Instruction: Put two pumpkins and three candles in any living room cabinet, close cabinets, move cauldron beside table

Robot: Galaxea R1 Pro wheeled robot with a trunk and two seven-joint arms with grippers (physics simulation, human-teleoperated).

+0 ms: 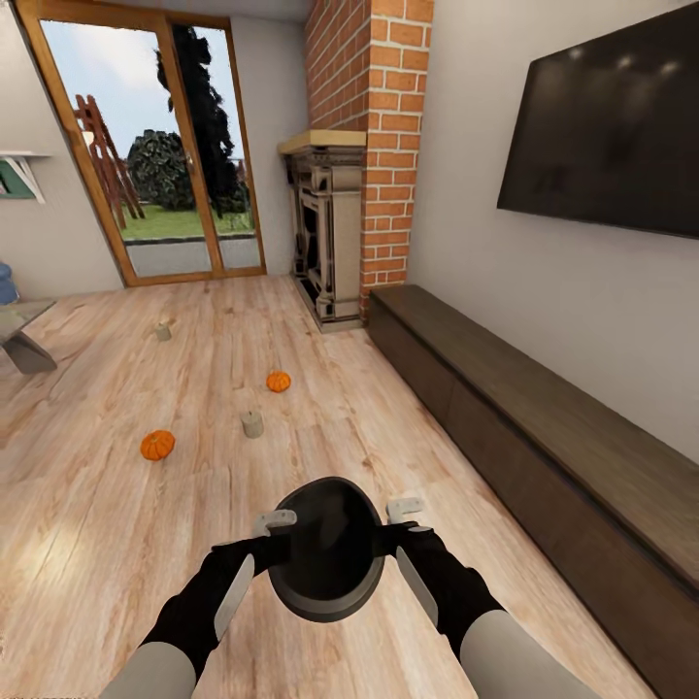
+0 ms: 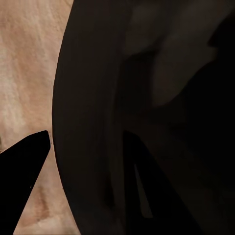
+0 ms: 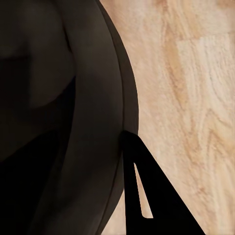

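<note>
The dark cauldron (image 1: 327,551) hangs low in front of me over the plank floor, held by its rim from both sides. My left gripper (image 1: 275,540) is shut on its left rim and my right gripper (image 1: 396,532) on its right rim. In the left wrist view the cauldron wall (image 2: 93,122) runs between a dark finger (image 2: 24,183) and the inner one. Two orange pumpkins (image 1: 157,445) (image 1: 279,382) lie on the floor ahead. Two beige candles (image 1: 252,424) (image 1: 163,332) stand near them. The long dark-brown cabinet (image 1: 544,437) lines the right wall, its fronts closed.
A grey table corner (image 1: 21,335) shows at the far left edge. The beige fireplace surround (image 1: 325,233) and brick chimney (image 1: 379,146) stand beyond the cabinet. Glazed wooden doors (image 1: 155,146) fill the back wall; a black TV (image 1: 607,126) hangs above the cabinet.
</note>
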